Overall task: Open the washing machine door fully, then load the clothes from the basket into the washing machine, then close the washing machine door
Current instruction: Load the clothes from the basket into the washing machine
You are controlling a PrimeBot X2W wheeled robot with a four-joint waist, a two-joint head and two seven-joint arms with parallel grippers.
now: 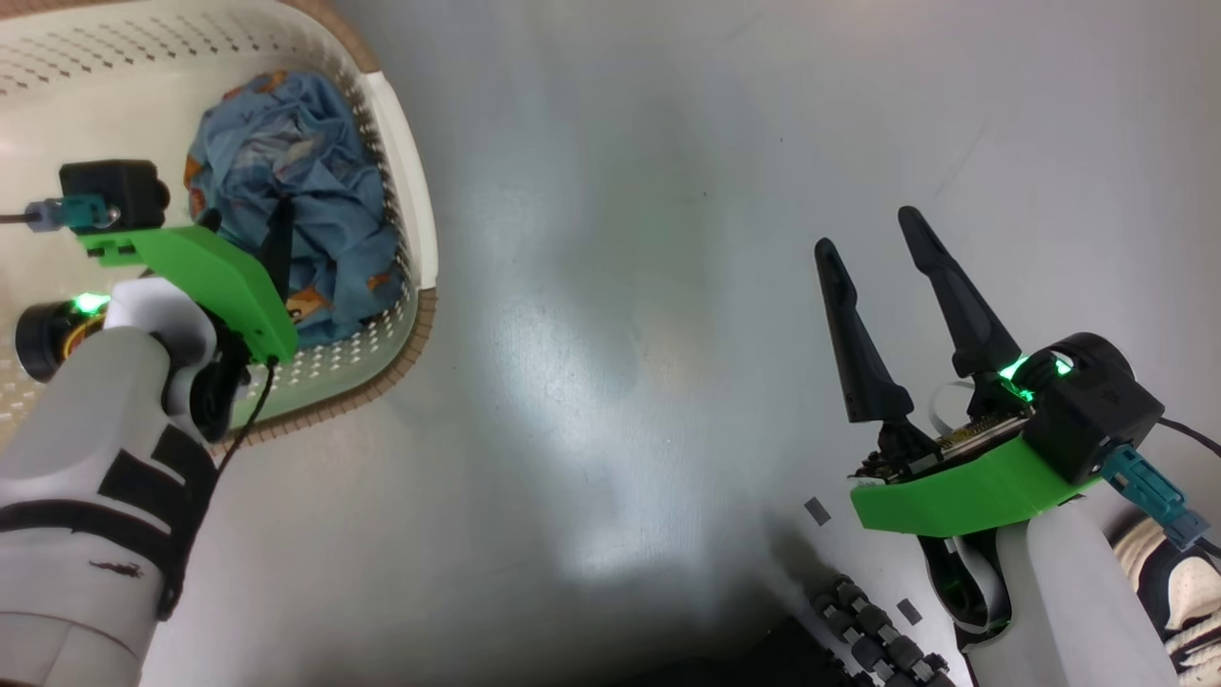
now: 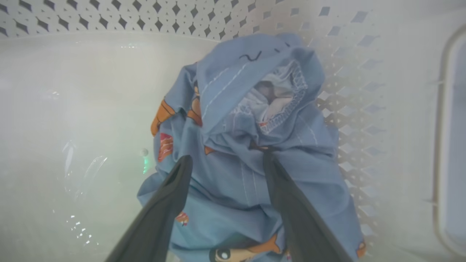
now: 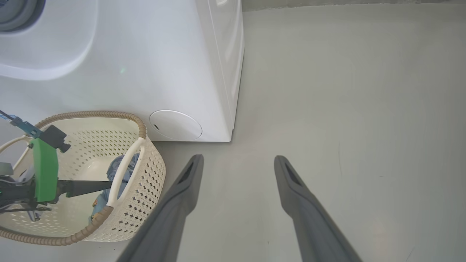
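The basket [image 1: 412, 191] stands on the floor at the upper left, cream and perforated, with a brown rim. The clothes [image 1: 305, 181] lie bunched in it as light-blue fabric with orange prints. My left gripper [image 2: 225, 160] reaches down into the basket and is open, its fingertips [image 2: 182, 171] straddling the clothes [image 2: 251, 109] and resting on the fabric. My right gripper [image 1: 868, 234] hangs open over bare floor at the right, holding nothing. The washing machine [image 3: 164, 54] stands just behind the basket [image 3: 145, 189], with a bit of grey gasket [image 3: 14, 11] showing. The washing machine door is out of view.
A round cover [image 3: 175, 124] sits low on the washer's front. Grey floor [image 1: 620, 334] spreads right of the basket and machine. My base's rollers [image 1: 868, 630] are at the bottom edge. A woven rope item is at the lower right.
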